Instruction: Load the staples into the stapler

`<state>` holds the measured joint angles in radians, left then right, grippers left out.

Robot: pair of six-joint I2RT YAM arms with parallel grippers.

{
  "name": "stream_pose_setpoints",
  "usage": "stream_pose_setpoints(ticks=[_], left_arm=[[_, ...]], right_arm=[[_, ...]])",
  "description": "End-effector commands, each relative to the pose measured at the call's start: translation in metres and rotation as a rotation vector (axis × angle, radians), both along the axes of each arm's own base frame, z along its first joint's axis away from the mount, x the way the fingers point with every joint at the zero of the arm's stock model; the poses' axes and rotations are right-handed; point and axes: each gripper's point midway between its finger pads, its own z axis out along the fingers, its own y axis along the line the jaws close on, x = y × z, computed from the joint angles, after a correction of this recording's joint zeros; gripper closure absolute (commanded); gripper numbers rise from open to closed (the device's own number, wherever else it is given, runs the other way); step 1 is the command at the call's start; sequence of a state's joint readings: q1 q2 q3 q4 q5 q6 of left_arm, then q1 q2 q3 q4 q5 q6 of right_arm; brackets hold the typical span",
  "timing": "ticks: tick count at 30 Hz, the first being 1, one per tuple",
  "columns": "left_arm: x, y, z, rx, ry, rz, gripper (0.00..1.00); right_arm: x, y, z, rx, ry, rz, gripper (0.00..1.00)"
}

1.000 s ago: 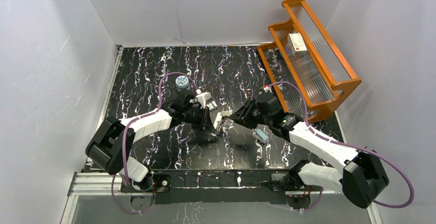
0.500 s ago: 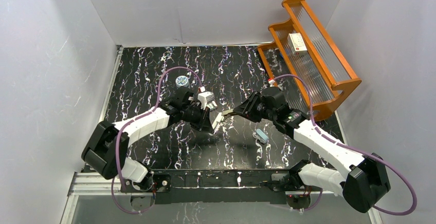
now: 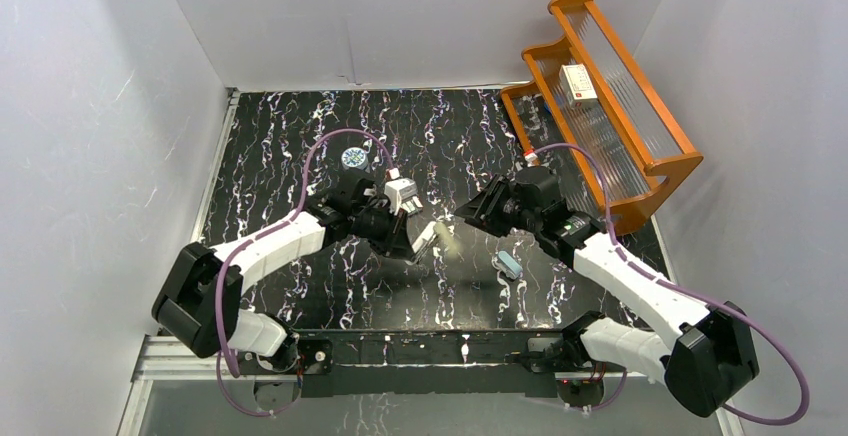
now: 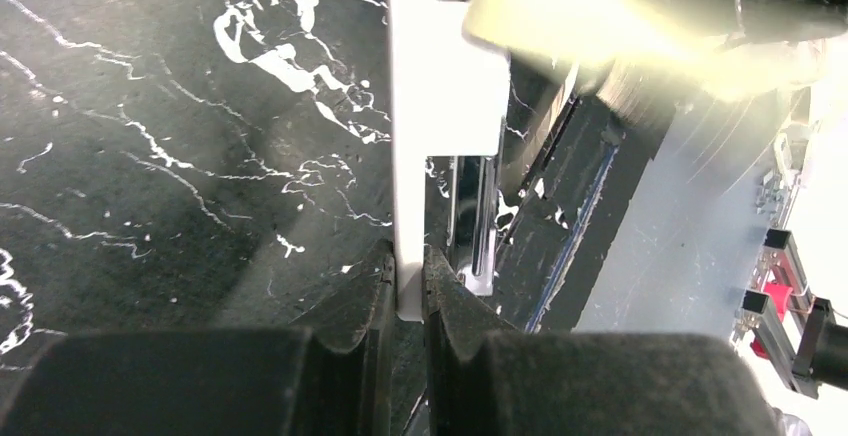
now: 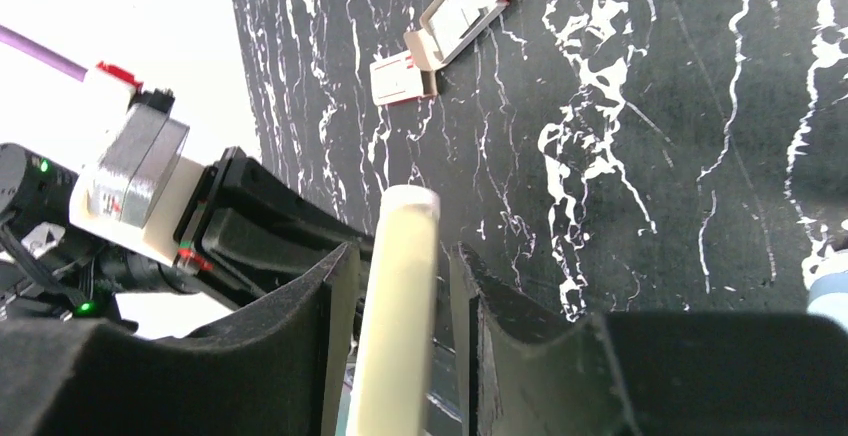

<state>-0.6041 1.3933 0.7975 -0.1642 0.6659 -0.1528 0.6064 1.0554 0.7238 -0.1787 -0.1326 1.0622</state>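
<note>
Left gripper (image 4: pixel 408 271) pinched tight on stapler (image 4: pixel 440 96) by its white plate; right gripper (image 5: pixel 402 256) jaws part-open, empty, clear of cream arm

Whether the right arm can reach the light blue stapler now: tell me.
Probably yes: right gripper has nothing between its fingers; light blue stapler lies near it, uncovered.

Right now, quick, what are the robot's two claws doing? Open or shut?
Left gripper: shut on the stapler's thin white part.
Right gripper: open and empty, clear of the stapler's cream arm.
</note>
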Motion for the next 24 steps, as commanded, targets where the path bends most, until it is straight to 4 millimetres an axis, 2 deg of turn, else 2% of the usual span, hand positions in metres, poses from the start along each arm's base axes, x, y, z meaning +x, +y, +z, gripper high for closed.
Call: stream_pose_setpoints(ticks=[1,6,9,13,18,24], left_arm=[[-0.004,-0.013,0.026,-0.073,-0.016,-0.033,1.0],[0.008,-0.017,0.022,-0.034,0.106,0.106,1.0],[0.01,-0.02,0.019,-0.025,0.178,0.167,1.0],[0.024,-0.019,0.007,0.024,0.252,0.324,1.0],[0.043,-0.024,-0.003,0.035,0.323,0.484,1.0],[0.049,-0.027,-0.01,0.049,0.343,0.513,1.0]], right_arm=[[0.017,-0.005,0.01,0.008,-0.05,-0.05,0.51],[0.015,-0.009,-0.001,-0.018,-0.039,-0.019,0.44],[0.015,-0.007,0.004,-0.006,-0.083,0.034,0.39],[0.005,0.008,0.001,0.004,-0.074,0.164,0.32],[-0.009,0.033,-0.007,0.021,-0.058,0.225,0.21],[-0.017,0.061,-0.024,0.005,0.002,0.266,0.21]])
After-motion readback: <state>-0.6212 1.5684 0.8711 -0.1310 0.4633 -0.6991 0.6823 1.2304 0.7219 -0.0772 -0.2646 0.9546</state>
